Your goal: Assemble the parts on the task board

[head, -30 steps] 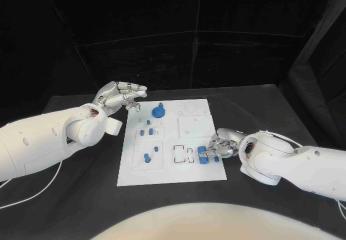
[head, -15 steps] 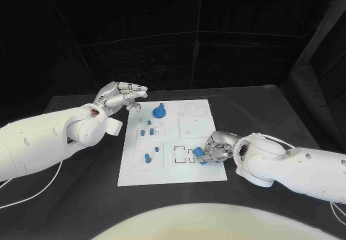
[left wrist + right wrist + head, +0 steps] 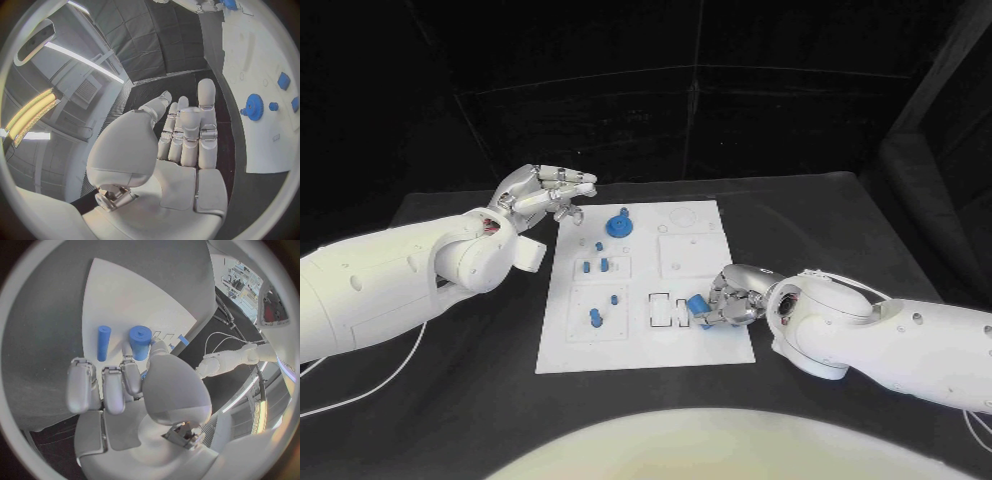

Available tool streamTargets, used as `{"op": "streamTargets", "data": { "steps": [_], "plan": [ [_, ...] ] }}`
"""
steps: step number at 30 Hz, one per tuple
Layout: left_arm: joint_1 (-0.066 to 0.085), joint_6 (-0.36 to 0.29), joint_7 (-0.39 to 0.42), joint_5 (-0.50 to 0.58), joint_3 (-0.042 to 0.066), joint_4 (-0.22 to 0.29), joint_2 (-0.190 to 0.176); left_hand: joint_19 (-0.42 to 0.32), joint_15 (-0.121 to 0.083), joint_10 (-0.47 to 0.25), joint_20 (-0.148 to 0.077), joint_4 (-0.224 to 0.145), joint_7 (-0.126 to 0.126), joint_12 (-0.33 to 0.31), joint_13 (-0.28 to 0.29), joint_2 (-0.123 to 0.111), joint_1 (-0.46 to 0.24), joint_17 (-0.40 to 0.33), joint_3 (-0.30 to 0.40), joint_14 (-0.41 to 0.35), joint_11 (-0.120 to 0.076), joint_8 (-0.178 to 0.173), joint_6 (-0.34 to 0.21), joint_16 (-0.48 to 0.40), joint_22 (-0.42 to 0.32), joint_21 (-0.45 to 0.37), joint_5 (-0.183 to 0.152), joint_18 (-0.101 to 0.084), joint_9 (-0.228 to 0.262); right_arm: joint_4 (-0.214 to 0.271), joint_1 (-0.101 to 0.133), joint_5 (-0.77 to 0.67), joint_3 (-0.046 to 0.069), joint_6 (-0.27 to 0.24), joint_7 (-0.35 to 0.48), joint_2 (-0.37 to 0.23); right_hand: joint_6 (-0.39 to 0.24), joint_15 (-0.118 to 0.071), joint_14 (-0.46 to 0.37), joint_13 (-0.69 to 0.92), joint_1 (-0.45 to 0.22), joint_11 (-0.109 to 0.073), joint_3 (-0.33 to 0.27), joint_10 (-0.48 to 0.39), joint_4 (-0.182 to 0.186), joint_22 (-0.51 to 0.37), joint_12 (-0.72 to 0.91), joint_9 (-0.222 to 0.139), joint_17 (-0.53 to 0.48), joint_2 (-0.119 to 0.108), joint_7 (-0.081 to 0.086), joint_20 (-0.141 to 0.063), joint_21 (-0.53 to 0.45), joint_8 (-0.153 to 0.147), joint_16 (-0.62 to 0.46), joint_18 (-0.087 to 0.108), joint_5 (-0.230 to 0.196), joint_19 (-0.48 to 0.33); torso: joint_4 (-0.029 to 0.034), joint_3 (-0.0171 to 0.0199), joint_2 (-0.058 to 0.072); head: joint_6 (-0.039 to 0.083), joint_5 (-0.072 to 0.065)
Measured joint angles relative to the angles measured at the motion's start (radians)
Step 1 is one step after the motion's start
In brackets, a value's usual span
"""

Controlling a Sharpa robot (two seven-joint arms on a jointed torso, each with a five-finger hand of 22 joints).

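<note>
The white task board (image 3: 697, 235) lies in the middle of the table. A blue gear (image 3: 619, 221) stands near its far edge, and small blue parts (image 3: 596, 265) sit in its left column. My left hand (image 3: 545, 192) hovers off the board's far left corner, fingers apart and holding nothing; its wrist view shows the gear (image 3: 254, 106) beside the fingers (image 3: 187, 127). My right hand (image 3: 728, 297) rests on the board's near right part and pinches a blue cylinder (image 3: 145, 374) between thumb and fingers. A thin blue rod (image 3: 103, 342) shows just beyond its fingertips.
Rectangular slots (image 3: 661, 308) open in the board just left of my right hand. Another blue part (image 3: 596, 317) sits near the board's near left. Black table (image 3: 459, 360) surrounds the board on all sides.
My right hand has moved left across the board's near part toward the rectangular slots, the blue parts going with it. My left hand has stayed in place.
</note>
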Motion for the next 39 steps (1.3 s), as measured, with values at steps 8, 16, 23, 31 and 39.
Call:
{"op": "streamTargets", "data": {
  "steps": [8, 16, 23, 31, 39],
  "plan": [
    [0.000, 0.001, 0.000, 0.000, 0.000, -0.001, 0.002, 0.000, 0.000, 0.000, 0.000, 0.000, 0.000, 0.000, 0.001, 0.000, 0.000, 0.000, 0.000, 0.000, 0.000, 0.000, 0.000, 0.000, 0.000, 0.000, 0.000, 0.000, 0.000, 0.047, -0.006, 0.043, -0.005, -0.090, -0.006, -0.036, 0.001, 0.000, 0.000, -0.002, 0.009, 0.000, -0.004, 0.000, 0.004, 0.000, -0.014, 0.001, 0.000, 0.009, 0.000, 0.000, 0.000, 0.003, 0.000, 0.000, 0.083, 0.000, -0.0009, -0.0012, 0.000, 0.005, -0.002],
    [0.000, 0.002, 0.000, 0.000, 0.000, -0.001, 0.003, 0.000, 0.000, 0.000, 0.000, 0.000, 0.000, 0.000, 0.001, 0.000, 0.000, 0.000, 0.000, 0.000, 0.000, 0.000, 0.000, 0.000, 0.000, 0.000, 0.000, 0.000, 0.000, 0.072, -0.006, 0.107, -0.004, -0.189, 0.002, -0.036, 0.001, 0.000, 0.000, -0.002, 0.009, 0.000, -0.004, 0.000, 0.004, 0.000, -0.014, 0.005, 0.000, 0.009, 0.000, 0.000, 0.000, 0.003, 0.000, 0.000, 0.083, 0.000, 0.0012, -0.0015, 0.003, 0.004, 0.000],
    [0.000, 0.002, 0.000, 0.000, 0.000, 0.000, 0.003, 0.000, 0.000, 0.000, 0.000, 0.000, 0.000, 0.000, 0.001, 0.000, 0.000, 0.000, 0.000, 0.000, 0.000, 0.000, 0.000, 0.000, 0.000, 0.000, 0.000, 0.000, 0.000, 0.065, -0.006, 0.145, -0.004, -0.220, 0.010, 0.001, 0.003, 0.000, 0.000, -0.002, 0.009, -0.004, -0.009, 0.004, 0.009, 0.000, -0.014, 0.005, 0.000, 0.009, -0.002, 0.000, 0.000, 0.003, 0.000, 0.000, 0.083, 0.000, 0.0012, -0.0012, 0.003, 0.001, 0.006],
    [0.000, 0.003, 0.000, 0.000, 0.000, 0.001, 0.004, 0.000, 0.000, 0.000, 0.000, 0.000, 0.000, 0.000, 0.001, 0.000, 0.000, 0.000, 0.000, 0.000, 0.000, 0.000, 0.000, 0.000, 0.000, 0.000, 0.000, 0.000, 0.000, 0.055, -0.006, 0.172, -0.004, -0.218, 0.002, 0.049, 0.029, 0.000, 0.000, -0.002, -0.027, -0.008, -0.029, 0.018, 0.044, 0.000, -0.001, 0.000, 0.000, 0.013, -0.008, -0.004, 0.000, 0.003, 0.023, 0.000, 0.045, 0.004, 0.0016, -0.0011, 0.004, 0.000, 0.010],
    [0.000, 0.004, -0.001, 0.000, 0.000, 0.001, 0.007, 0.000, 0.000, 0.000, 0.000, 0.000, 0.000, 0.000, 0.001, 0.000, 0.000, 0.000, 0.000, 0.000, 0.000, 0.000, 0.000, 0.000, -0.001, 0.000, 0.000, 0.000, 0.000, 0.040, -0.005, 0.179, -0.003, -0.205, -0.031, 0.077, 0.051, 0.000, 0.000, -0.003, -0.055, -0.012, -0.044, 0.023, 0.064, 0.000, -0.001, -0.003, 0.000, 0.024, -0.015, -0.004, 0.004, 0.003, 0.023, 0.000, 0.016, 0.004, 0.0016, -0.0023, 0.004, -0.003, 0.014]
  ]
}}
